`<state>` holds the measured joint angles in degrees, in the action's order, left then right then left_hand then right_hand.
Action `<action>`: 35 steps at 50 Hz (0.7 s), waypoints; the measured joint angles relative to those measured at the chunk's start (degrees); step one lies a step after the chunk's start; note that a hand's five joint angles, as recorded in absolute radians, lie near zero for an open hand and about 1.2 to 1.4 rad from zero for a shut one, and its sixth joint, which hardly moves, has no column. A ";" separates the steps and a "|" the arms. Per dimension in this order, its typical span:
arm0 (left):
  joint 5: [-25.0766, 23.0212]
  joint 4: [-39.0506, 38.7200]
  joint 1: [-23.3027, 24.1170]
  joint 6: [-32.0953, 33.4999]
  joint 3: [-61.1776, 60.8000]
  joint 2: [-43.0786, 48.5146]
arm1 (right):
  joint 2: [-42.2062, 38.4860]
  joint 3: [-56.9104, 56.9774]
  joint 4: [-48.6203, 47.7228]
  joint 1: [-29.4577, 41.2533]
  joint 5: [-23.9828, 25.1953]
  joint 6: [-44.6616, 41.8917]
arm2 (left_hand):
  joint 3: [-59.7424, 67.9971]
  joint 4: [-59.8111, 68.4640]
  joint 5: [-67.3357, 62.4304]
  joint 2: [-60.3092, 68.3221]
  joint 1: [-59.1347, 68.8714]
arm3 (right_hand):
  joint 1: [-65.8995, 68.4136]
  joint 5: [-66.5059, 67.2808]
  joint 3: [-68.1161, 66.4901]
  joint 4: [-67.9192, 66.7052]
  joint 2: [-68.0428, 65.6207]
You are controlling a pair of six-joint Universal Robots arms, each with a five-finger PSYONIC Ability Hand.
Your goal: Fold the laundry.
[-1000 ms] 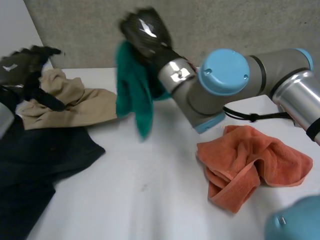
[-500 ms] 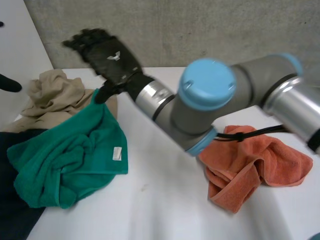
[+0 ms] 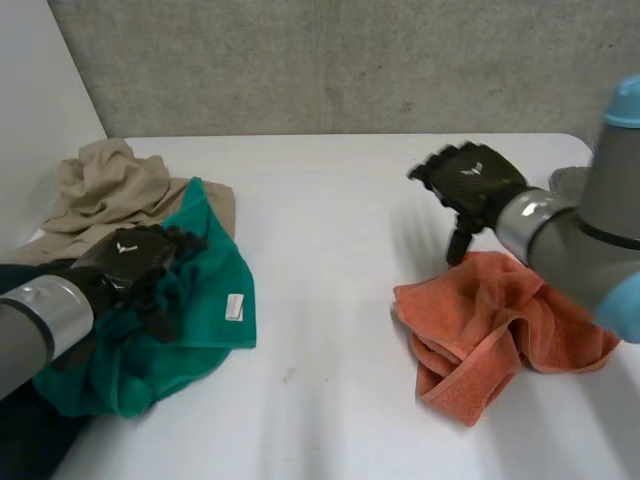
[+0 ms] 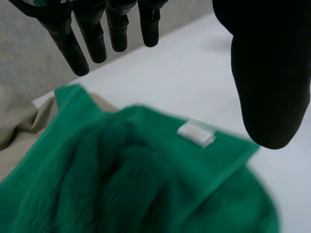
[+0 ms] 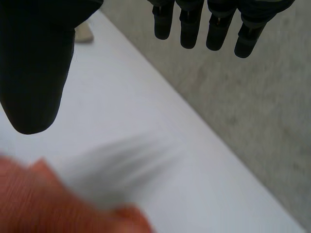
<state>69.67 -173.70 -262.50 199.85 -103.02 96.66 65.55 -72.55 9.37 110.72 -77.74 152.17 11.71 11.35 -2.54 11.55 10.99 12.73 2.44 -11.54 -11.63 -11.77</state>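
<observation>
Green towel (image 3: 210,295) lies crumpled at the left of the head view on the white surface (image 3: 330,230), overlapping a beige garment (image 3: 110,185). The left hand (image 3: 132,262) sits over it with fingers loose and thumb apart. Right hand (image 3: 470,182), fingers likewise spread, hovers above the orange towel (image 3: 500,325) at the right.

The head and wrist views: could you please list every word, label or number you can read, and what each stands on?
Nothing is legible.
Small white sewn tag on the crumpled green terry towel: too blurred to read.
White mark on the black left robot hand: too small to read.
White mark on the black right robot hand: too small to read.
</observation>
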 measured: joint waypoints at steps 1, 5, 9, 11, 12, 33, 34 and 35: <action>0.41 -0.25 0.03 0.55 0.05 0.44 | 0.26 -0.47 0.17 -0.39 0.19 -0.04 | 0.00 0.00 0.00 0.00 0.00 | 0.00 0.00 0.00 0.00 0.00; 4.51 -4.01 0.11 5.58 0.88 5.42 | 2.88 -5.96 0.27 -4.76 3.19 -0.80 | 0.00 0.00 0.00 0.00 0.00 | 0.00 0.00 0.00 0.00 0.00; 6.73 -6.92 0.13 9.72 1.81 9.95 | 4.76 -11.34 -2.58 -8.87 5.87 -1.66 | 11.63 10.90 -9.97 11.86 13.05 | 0.00 0.00 0.00 0.00 0.00; 7.23 -7.66 0.21 11.46 2.25 11.43 | 5.42 -13.40 -4.23 -10.46 6.62 -1.85 | 31.13 31.92 -30.56 31.63 37.48 | 0.00 0.00 0.00 0.00 0.00; 7.33 -7.74 0.23 11.76 2.33 11.67 | 5.55 -13.74 -4.54 -10.75 6.71 -1.87 | 38.17 38.12 -36.53 38.85 43.94 | 0.00 0.00 0.00 0.00 0.00; 22.02 -18.83 -5.62 9.15 19.74 5.29 | 13.53 -16.20 -4.31 -19.17 12.19 -1.07 | 55.86 57.31 -51.88 56.26 53.40 | 0.00 -0.02 0.00 0.00 0.00; 22.86 -18.92 -6.32 8.80 21.70 5.78 | 13.60 -16.22 -4.02 -19.31 12.42 -1.25 | 55.96 57.31 -51.88 56.35 53.40 | 0.00 0.00 0.00 0.00 0.00; 23.85 -18.69 -7.16 8.42 24.36 6.82 | 13.60 -16.30 -3.73 -19.45 12.65 -1.52 | 56.02 57.32 -51.88 56.41 53.40 | 0.00 -0.02 0.00 0.00 0.00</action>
<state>93.52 -192.40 -269.65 208.26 -78.66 103.47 79.15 -88.85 5.64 91.27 -65.09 150.65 67.73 68.67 -54.42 67.96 64.39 12.73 2.42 -11.54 -11.63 -11.77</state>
